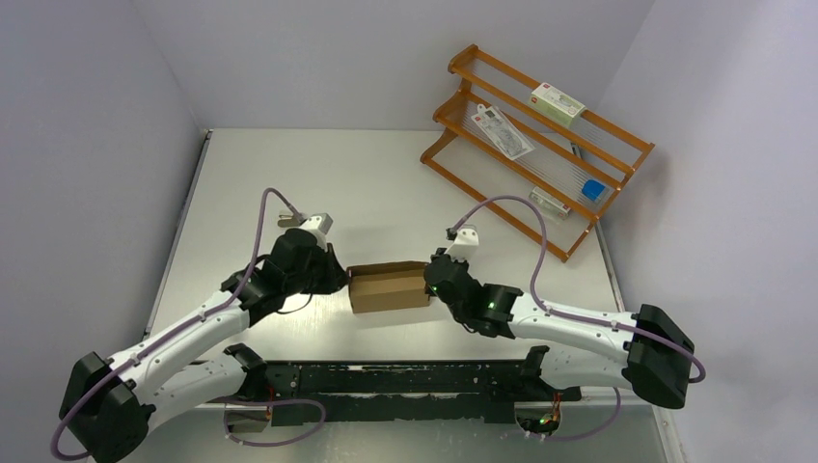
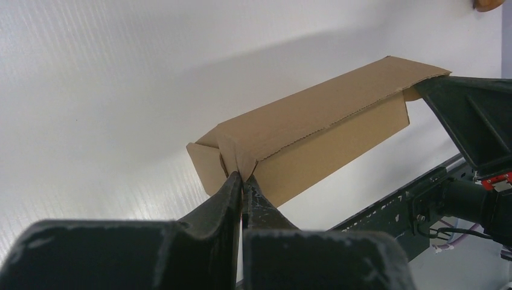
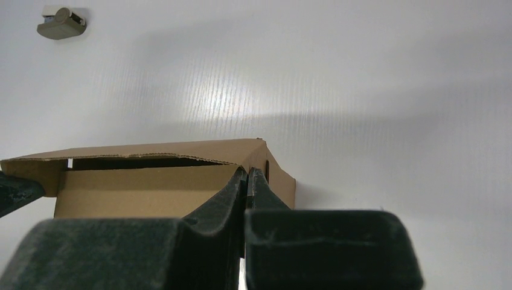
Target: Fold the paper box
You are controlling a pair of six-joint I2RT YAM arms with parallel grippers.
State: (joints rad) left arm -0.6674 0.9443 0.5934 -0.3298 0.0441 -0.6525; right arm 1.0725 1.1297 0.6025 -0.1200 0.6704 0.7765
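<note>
Located the paper box (image 1: pixel 388 287) at the middle of the worktop (image 1: pixel 386 174), lying lengthwise between the 2 arms and well apart from the orange rack (image 1: pixel 540 145) at the far right corner. Could not tell whether resting on the worktop or held just above it.

Found the left gripper (image 2: pixel 243 179) closed tight, pinching a thin corner flap (image 2: pixel 232 151) at the left end of the box. Found the right gripper (image 3: pixel 247 176) likewise fully closed, tips against the right end. Unable to confirm from the wrist view whether gripping cardboard there or merely pressing on it.

Noted walls upright and top still open, with the dark inside showing.

Judged the step in hand as the forming stage: shaping the walls and ends, with most of the folding done.

Judged the next move to call for steadying 1 end while pushing the pinched flap inward. Recommended light force, to avoid crushing the thin board or sliding the box.
</note>
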